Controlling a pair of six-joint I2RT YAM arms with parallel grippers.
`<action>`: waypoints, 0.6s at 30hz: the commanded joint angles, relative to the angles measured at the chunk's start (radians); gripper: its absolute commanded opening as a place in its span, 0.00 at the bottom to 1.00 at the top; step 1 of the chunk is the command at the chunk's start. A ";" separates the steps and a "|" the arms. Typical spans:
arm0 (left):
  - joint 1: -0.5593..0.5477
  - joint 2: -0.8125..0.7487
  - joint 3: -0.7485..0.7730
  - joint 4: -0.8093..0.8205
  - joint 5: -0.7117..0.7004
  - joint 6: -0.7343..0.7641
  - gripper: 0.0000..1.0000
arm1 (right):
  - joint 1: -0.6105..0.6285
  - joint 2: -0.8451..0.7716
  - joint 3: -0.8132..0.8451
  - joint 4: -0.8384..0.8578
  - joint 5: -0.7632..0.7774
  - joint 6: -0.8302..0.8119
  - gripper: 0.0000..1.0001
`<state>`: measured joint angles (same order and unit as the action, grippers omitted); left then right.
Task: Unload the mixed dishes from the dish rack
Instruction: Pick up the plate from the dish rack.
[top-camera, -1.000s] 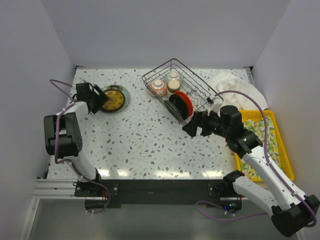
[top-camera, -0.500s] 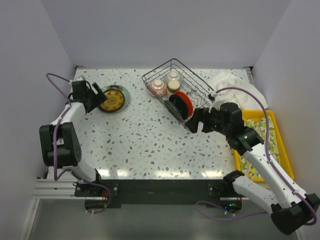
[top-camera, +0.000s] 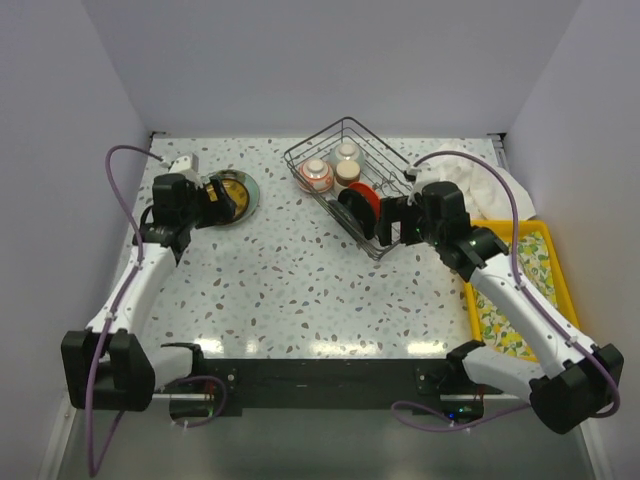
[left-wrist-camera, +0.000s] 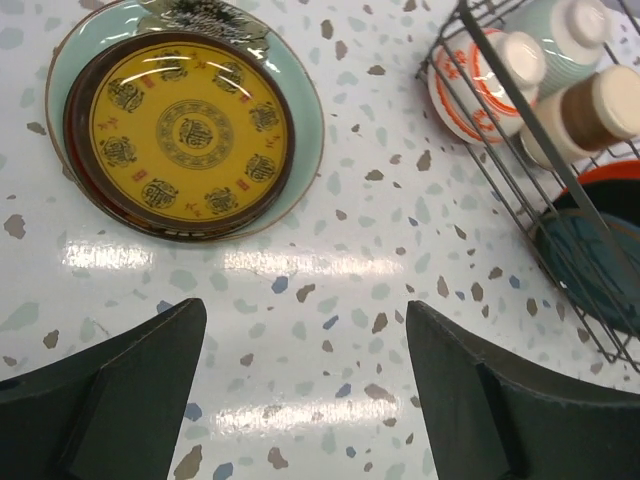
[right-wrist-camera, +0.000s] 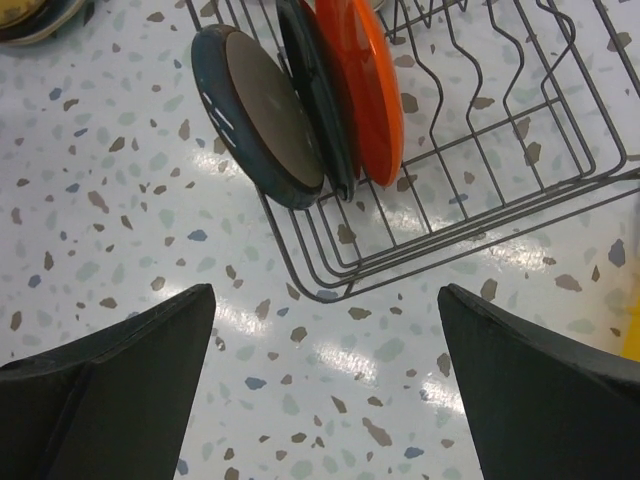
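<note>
The dish rack (top-camera: 398, 170) stands at the back centre, and its wires (right-wrist-camera: 480, 150) fill the top of the right wrist view. Three plates stand on edge in it: a dark one (right-wrist-camera: 265, 115), a black one (right-wrist-camera: 315, 95) and an orange-red one (right-wrist-camera: 365, 85). A red-patterned bowl (top-camera: 315, 176) and two cups (top-camera: 347, 160) sit at its far end. A yellow-centred plate (left-wrist-camera: 185, 130) lies on a teal plate (left-wrist-camera: 300, 110) on the table to the left. My left gripper (left-wrist-camera: 305, 310) hangs open and empty just near of them. My right gripper (right-wrist-camera: 327, 290) is open and empty at the rack's near corner.
A yellow tray (top-camera: 553, 238) with a patterned inside lies at the right edge. A white cloth (top-camera: 470, 180) is bunched behind it, beside the rack. Walls close in the table on the left, back and right.
My left gripper has risen and hangs by the stacked plates, jaws slightly wider. My right gripper has moved toward the rack's near corner.
</note>
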<state>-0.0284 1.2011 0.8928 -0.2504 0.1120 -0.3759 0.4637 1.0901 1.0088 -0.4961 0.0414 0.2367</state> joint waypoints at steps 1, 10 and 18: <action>-0.024 -0.167 -0.051 -0.036 0.058 0.080 0.86 | -0.010 0.076 0.083 0.057 0.087 -0.077 0.96; -0.025 -0.471 -0.078 -0.291 0.061 0.035 0.86 | -0.031 0.287 0.195 0.093 0.146 -0.151 0.86; -0.028 -0.560 -0.126 -0.326 0.100 -0.023 0.86 | -0.048 0.416 0.275 0.136 0.144 -0.191 0.62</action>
<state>-0.0532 0.6525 0.7910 -0.5270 0.1825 -0.3676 0.4232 1.4792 1.2137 -0.4236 0.1665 0.0856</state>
